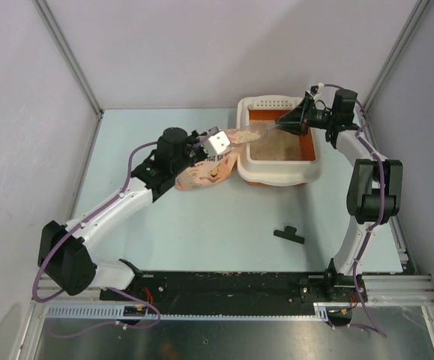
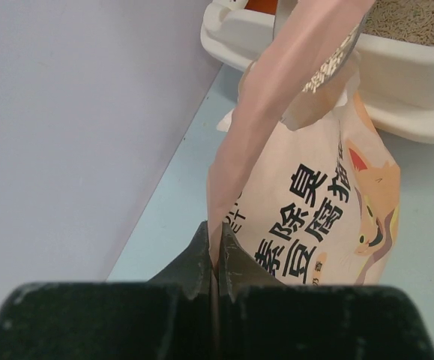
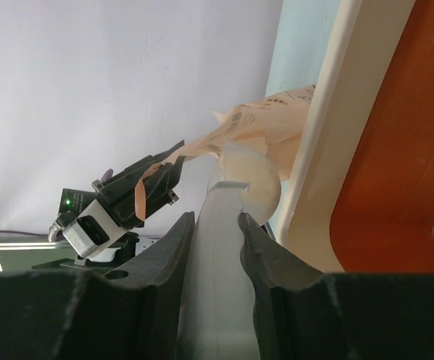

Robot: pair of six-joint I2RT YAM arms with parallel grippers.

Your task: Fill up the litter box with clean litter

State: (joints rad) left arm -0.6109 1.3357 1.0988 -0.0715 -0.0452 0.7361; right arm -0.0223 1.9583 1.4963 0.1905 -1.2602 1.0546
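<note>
— Starting from the left, how far has the filling got?

— The left gripper (image 2: 215,244) is pinched tight on a fold of the pink bag (image 2: 306,210). The bag sits just beside the left wall of the litter box (image 1: 280,174), and its top end reaches over the rim.

— Is anything in the box?

— Yes. Tan litter (image 1: 276,150) covers most of the floor, though orange wall shows bare above it at the far end. Pouring looks well under way. How much the bag holds cannot be told.

— And the right side?

— The right gripper (image 3: 215,225) is over the box, its fingers closed on a pale strip (image 3: 217,262) that runs toward the bag's mouth. That is the handle of a scoop. What seems left is emptying the bag and levelling the litter.
</note>
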